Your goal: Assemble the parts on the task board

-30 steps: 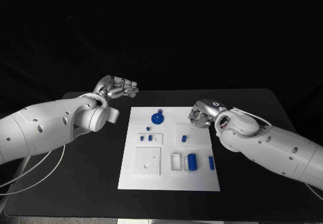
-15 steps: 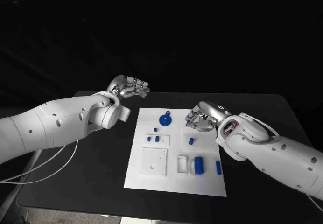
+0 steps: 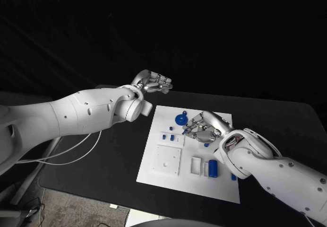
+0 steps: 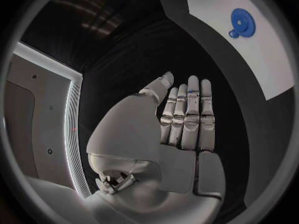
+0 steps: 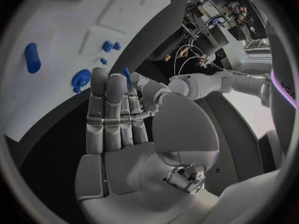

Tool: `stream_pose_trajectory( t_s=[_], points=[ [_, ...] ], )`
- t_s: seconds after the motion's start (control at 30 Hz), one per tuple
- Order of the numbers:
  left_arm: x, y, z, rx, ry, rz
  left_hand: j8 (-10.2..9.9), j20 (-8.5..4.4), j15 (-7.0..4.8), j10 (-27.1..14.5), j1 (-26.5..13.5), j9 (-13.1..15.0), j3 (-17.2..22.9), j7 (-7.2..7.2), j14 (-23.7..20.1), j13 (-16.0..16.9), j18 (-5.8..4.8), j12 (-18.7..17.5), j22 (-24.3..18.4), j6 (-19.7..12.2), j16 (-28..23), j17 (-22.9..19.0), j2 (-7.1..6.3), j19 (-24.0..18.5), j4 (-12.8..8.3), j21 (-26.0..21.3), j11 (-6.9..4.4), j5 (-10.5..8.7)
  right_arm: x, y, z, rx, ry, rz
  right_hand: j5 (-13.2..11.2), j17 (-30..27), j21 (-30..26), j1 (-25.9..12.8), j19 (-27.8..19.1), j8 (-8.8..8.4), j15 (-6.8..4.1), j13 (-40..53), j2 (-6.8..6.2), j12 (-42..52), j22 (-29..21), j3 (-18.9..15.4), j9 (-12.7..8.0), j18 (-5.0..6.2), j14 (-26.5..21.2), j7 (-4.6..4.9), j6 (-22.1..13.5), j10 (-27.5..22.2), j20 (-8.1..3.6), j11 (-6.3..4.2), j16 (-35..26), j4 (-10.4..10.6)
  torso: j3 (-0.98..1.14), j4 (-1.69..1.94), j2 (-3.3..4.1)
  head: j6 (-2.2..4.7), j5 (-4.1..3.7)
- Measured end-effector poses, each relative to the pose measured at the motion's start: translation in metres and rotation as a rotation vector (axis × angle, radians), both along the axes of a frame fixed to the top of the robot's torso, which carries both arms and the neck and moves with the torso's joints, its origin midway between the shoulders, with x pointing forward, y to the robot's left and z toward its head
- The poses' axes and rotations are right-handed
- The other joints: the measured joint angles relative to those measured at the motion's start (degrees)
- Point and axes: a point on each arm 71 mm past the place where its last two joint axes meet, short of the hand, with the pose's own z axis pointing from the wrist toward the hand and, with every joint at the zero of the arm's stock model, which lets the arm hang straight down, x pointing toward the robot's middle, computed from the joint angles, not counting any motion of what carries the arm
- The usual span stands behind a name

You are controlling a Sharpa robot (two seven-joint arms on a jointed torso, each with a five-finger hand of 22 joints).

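The white task board (image 3: pixel 158 171) lies in the middle of the black table. On it are a round blue part (image 3: pixel 183 118), several small blue parts (image 3: pixel 163 137) and a blue cylinder (image 3: pixel 213 169). My right hand (image 3: pixel 197 127) hovers over the far half of the board, close beside the round part. In the right wrist view a small blue part (image 5: pixel 126 73) sits pinched between the thumb and a fingertip of the right hand (image 5: pixel 118 134). My left hand (image 3: pixel 153 82) hangs above the table past the board's far left corner. Its fingers (image 4: pixel 187 114) are partly curled and hold nothing.
A white cable (image 3: pixel 68 158) trails over the table's left side. Pale recessed blocks (image 3: pixel 168 160) stand on the near half of the board. The table's near left edge (image 3: pixel 81 191) is close to the board.
The head camera has shifted, so the whole scene sits differently. My right hand has come in closer to the round blue part. The left hand stays beyond the far left corner.
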Motion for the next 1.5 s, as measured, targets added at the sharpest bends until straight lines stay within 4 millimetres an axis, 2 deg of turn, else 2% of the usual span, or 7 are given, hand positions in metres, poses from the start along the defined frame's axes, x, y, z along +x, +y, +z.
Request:
stream_pose_trajectory(
  t_s=[0.13,0.33,0.43,0.7,0.97,1.23,1.5],
  points=[
    [0.001,-0.005,0.0,-0.001,-0.001,-0.006,0.0,0.0,0.0,0.0,0.0,0.0,0.0,0.0,0.0,0.0,0.0,0.0,0.0,0.0,0.0,0.0,0.0,0.0,0.0,0.0,0.0,0.0,-0.007,0.011,-0.012,-0.016,0.002,0.021,-0.1,-0.1,0.0,-0.1,0.3,0.0,-0.02,0.0,0.13,0.2,0.2,0.1,0.0,0.04,0.0,0.01,0.0,0.0,-0.13,-0.01,0.0,-0.1,-0.07,0.1,-0.04,-0.77,1.68],
    [0.002,-0.013,0.0,-0.003,-0.002,-0.016,0.0,0.0,0.0,0.0,0.0,0.0,0.0,0.0,0.0,0.0,0.0,0.0,-0.1,0.0,0.0,0.0,0.0,0.0,0.0,0.0,0.0,0.0,-0.015,0.023,-0.026,-0.067,-0.021,0.049,-0.6,-0.2,-0.3,-0.1,0.3,-0.01,-0.18,0.0,0.13,0.2,0.6,0.5,0.1,0.04,0.2,0.01,0.0,-0.1,-0.13,-0.07,0.0,-0.5,-0.1,0.21,-0.05,-1.66,3.0],
    [0.003,-0.016,0.0,-0.004,-0.002,-0.021,0.0,0.0,0.0,0.0,0.0,0.0,0.0,0.0,0.0,0.0,0.0,0.0,-0.1,0.0,0.0,0.0,0.0,0.0,0.0,0.0,0.0,0.0,-0.019,0.027,-0.032,-0.098,-0.033,0.06,-0.6,-0.3,-0.3,-0.1,0.6,-0.01,-0.11,0.0,0.12,0.2,0.8,0.5,0.1,0.05,0.3,0.02,0.0,-0.1,-0.23,-0.03,0.0,-0.5,-0.09,0.18,-0.04,-2.07,3.39],
    [0.002,-0.02,0.0,-0.006,-0.001,-0.03,0.0,0.0,0.0,0.0,0.0,0.0,0.0,0.0,0.0,0.0,0.0,0.0,-0.1,0.0,0.0,0.0,0.0,0.0,0.0,0.0,0.0,0.0,-0.028,0.034,-0.05,-0.176,-0.056,0.079,-0.7,-0.8,0.0,-0.1,0.6,-0.03,-0.09,0.0,0.12,0.2,3.1,0.9,0.1,0.04,0.3,0.02,0.0,0.1,-0.23,0.15,0.7,-0.7,-0.01,0.1,-0.02,-2.8,3.8],
    [0.002,-0.023,0.0,-0.008,0.0,-0.035,0.0,0.0,0.0,0.0,0.0,0.0,-0.2,0.0,0.0,0.0,0.0,0.0,-0.1,0.0,0.0,0.0,0.0,0.0,0.0,0.0,0.0,0.0,-0.032,0.037,-0.056,-0.214,-0.07,0.082,-0.9,-1.1,0.0,-0.1,0.6,-0.06,-0.08,0.0,0.11,0.2,3.6,1.2,0.1,0.04,0.3,0.03,0.0,0.1,-0.23,0.1,1.0,-0.8,0.0,0.04,-0.03,-3.32,4.05],
    [0.002,-0.023,0.0,-0.008,0.001,-0.035,0.0,0.0,0.0,0.0,0.0,0.0,-0.4,0.0,0.0,0.0,0.0,0.0,-0.3,0.0,0.0,0.0,0.0,0.0,0.1,0.0,0.0,0.0,-0.033,0.037,-0.062,-0.254,-0.073,0.087,-1.1,-1.1,0.0,-0.1,0.6,0.0,-0.24,0.0,0.1,0.2,4.1,1.3,0.1,0.05,0.2,0.02,-0.2,0.2,-0.22,0.0,1.2,-0.7,-0.01,-0.09,-0.07,-3.53,4.24],
    [0.001,-0.023,0.0,-0.008,0.001,-0.036,0.0,0.0,0.0,0.0,0.0,0.0,-0.4,0.0,0.0,0.0,0.0,0.0,-0.3,0.0,0.0,0.0,0.0,0.0,0.1,0.0,-0.01,0.0,-0.035,0.037,-0.067,-0.288,-0.072,0.094,-1.1,-1.2,0.0,-0.1,0.6,0.0,-0.24,0.0,0.09,0.1,4.4,1.3,0.1,0.04,0.2,0.03,-0.2,0.2,-0.22,0.0,1.2,-0.7,-0.01,-0.05,-0.07,-3.57,4.22]
  ],
)
